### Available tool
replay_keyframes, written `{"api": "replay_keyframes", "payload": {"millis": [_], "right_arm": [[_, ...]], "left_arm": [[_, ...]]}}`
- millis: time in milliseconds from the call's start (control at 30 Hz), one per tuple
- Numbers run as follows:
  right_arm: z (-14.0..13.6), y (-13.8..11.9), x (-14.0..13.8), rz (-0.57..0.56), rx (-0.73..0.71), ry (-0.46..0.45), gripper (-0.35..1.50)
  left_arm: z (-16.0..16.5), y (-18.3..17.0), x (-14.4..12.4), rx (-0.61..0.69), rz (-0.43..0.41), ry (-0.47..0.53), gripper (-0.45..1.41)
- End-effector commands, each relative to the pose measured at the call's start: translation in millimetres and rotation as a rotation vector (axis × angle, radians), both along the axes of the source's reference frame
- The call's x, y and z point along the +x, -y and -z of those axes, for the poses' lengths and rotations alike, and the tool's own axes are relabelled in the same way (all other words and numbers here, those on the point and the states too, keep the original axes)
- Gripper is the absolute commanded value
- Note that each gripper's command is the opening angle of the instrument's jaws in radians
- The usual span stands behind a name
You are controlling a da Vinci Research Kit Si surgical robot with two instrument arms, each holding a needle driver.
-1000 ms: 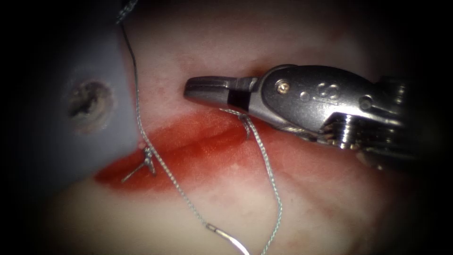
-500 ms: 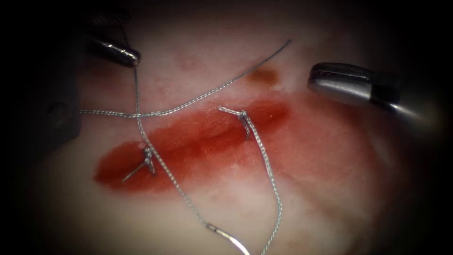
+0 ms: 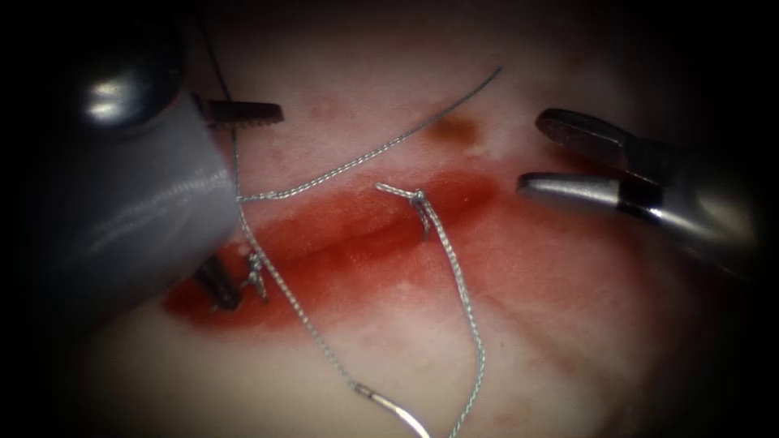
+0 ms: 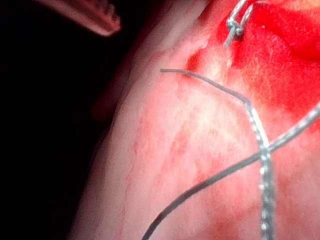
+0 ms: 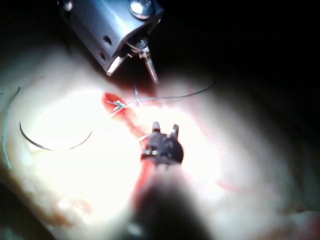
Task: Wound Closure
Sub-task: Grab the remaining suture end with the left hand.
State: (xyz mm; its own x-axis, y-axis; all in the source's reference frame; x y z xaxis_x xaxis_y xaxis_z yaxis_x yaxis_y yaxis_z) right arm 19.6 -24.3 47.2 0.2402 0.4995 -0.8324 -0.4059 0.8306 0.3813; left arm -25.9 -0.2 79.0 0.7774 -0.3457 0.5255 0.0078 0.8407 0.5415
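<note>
With both tools' jaws parted and empty (the left tool (image 3: 235, 195), the right tool (image 3: 545, 154)), the needle (image 3: 398, 407) lies loose on the tissue (image 3: 568, 341) below the cut (image 3: 349, 243), so either tool could snag the slack thread (image 3: 357, 162).

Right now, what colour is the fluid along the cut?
Red fluid, clearest in the endoscope view.

surroundings: black on every side of the lit field; no wall, floor or furniture can be made out
light: strong and close, falling on the centre; dimming to shadow at the rims of the endoscope view
right wrist view: glare at the middle; darkness beyond
</note>
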Motion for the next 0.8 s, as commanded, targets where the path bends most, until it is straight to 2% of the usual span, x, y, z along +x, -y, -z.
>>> {"api": "replay_keyframes", "payload": {"millis": [33, 67, 100, 200, 267, 300, 367, 400, 433, 467, 533, 600, 633, 667, 800], "right_arm": [[0.4, -0.7, 1.3, -0.002, -0.003, -0.005, 0.29], [0.3, -0.7, 1.4, -0.003, -0.003, -0.005, 0.29], [0.3, -0.7, 1.4, -0.003, -0.003, -0.005, 0.31], [0.4, -0.7, 1.2, -0.003, 0.002, -0.007, 0.32], [0.4, -0.8, 1.0, -0.001, 0.003, -0.008, 0.32], [0.3, -0.8, 0.9, 0.001, 0.003, -0.009, 0.31], [0.3, -0.9, 0.9, -0.001, 0.008, -0.011, 0.31], [0.3, -0.9, 0.8, -0.001, 0.008, -0.011, 0.31], [0.3, -0.9, 0.8, -0.004, 0.013, -0.012, 0.31], [0.3, -0.9, 0.8, -0.006, 0.018, -0.014, 0.31], [0.3, -0.9, 0.8, -0.009, 0.023, -0.015, 0.32], [0.3, -0.9, 0.8, -0.011, 0.028, -0.017, 0.32], [0.3, -0.9, 0.8, -0.011, 0.028, -0.017, 0.32], [0.3, -0.9, 0.8, -0.013, 0.033, -0.019, 0.32], [0.3, -0.9, 0.8, -0.017, 0.044, -0.022, 0.32]], "left_arm": [[0.3, -0.6, -0.9, 0.035, 0.049, -0.014, 0.78], [0.1, -0.2, -1.3, 0.036, 0.069, -0.021, 0.78], [-0.4, 0.8, -2.2, 0.134, 0.196, -0.099, 0.79], [-1.6, 1.9, -3.1, 0.249, 0.325, -0.161, 0.76], [-2.3, 2.4, -3.5, 0.294, 0.372, -0.165, 0.76], [-3.2, 2.9, -3.7, 0.318, 0.377, -0.125, 0.72], [-3.9, 3.3, -3.9, 0.196, 0.244, 0.033, 0.71], [-4.8, 3.6, -4.1, 0.045, 0.096, 0.23, 0.71], [-5.2, 3.6, -4.2, -0.03, 0.016, 0.326, 0.69], [-5.9, 3.6, -4.5, -0.082, -0.043, 0.408, 0.69], [-7.1, 3.5, -5.2, -0.184, -0.12, 0.51, 0.78], [-9.2, 3.4, -6.0, -0.392, -0.278, 0.683, 0.79], [-9.2, 3.4, -6.0, -0.392, -0.278, 0.683, 0.79], [-9.9, 3.5, -6.4, -0.542, -0.364, 0.747, 0.74], [-9.4, 3.2, -7.0, -0.652, -0.433, 0.804, 0.74]]}}
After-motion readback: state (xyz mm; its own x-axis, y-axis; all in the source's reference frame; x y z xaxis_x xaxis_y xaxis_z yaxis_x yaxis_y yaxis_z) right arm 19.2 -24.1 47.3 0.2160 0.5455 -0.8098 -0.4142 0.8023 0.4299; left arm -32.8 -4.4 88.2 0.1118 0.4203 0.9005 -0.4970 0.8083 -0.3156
